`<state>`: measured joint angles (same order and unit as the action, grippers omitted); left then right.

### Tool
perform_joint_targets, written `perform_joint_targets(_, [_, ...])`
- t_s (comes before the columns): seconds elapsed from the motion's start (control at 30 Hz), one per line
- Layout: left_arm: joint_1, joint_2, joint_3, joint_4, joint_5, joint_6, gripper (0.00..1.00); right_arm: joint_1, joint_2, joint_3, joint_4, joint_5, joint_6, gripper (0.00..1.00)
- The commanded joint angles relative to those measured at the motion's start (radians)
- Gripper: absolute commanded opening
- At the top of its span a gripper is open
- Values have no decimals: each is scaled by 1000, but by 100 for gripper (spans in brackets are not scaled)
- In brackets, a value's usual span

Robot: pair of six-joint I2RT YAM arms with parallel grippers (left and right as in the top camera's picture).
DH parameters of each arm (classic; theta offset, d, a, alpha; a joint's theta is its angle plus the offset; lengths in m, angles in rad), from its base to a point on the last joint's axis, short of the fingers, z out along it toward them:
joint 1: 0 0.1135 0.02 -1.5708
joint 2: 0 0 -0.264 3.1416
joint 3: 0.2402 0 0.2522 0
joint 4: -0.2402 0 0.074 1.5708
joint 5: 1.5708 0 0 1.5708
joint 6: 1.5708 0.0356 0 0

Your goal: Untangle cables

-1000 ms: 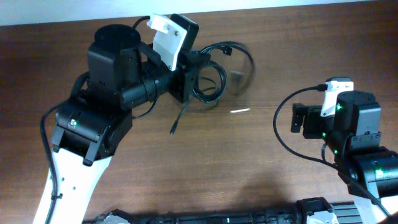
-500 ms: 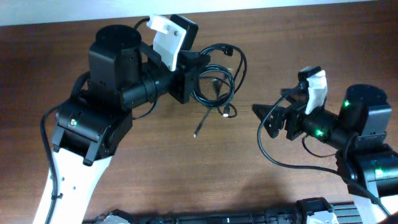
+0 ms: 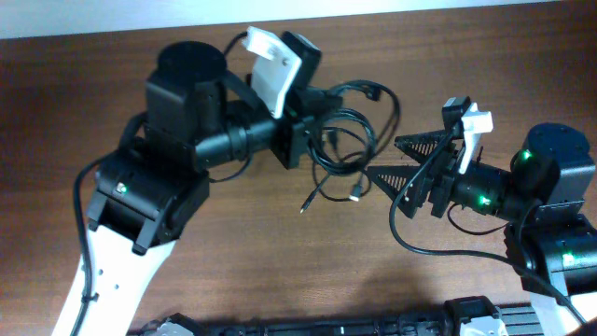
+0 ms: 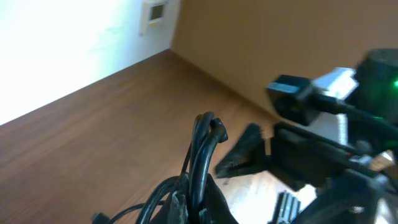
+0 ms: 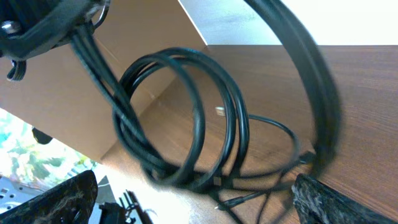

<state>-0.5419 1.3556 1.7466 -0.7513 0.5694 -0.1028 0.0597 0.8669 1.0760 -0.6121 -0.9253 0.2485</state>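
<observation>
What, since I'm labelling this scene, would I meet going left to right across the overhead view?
left arm → left gripper, shut on the cables → cables → right gripper, open → right arm

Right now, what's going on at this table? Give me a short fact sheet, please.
Surface: brown wooden table
Tangle: black cables in overlapping loops, plug ends trailing loose
Left arm: left gripper shut on the cables
Right arm: right gripper open, close to the loops, holding nothing
Progress: not yet untangled
</observation>
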Motion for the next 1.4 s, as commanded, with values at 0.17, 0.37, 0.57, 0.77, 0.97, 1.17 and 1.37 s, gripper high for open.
perform_joint_targets(0.17, [-90, 13, 17, 52, 27, -13, 0, -1, 39, 3, 3, -25, 4, 99])
perform_joint_targets(0.37, [-100, 13, 17, 58, 26, -13, 0, -1, 92, 3, 4, -60, 3, 63])
perform_joint_targets(0.57, [-100, 27, 17, 69, 26, -13, 0, -1, 94, 3, 7, -63, 4, 4])
perform_joint_targets(0.77, [-99, 68, 17, 71, 23, -13, 3, -1, 94, 3, 7, -74, 4, 4])
perform_joint_targets(0.97, [-98, 75, 17, 31, -217, -15, 99, -1, 94, 3, 6, -73, 3, 4])
perform_joint_targets(1.17, [-98, 73, 17, -38, -301, -17, 99, -5, 94, 3, 0, -53, 3, 4])
perform_joint_targets(1.37, [-92, 71, 17, -126, -304, -49, 99, -79, 94, 3, -8, -51, 4, 4])
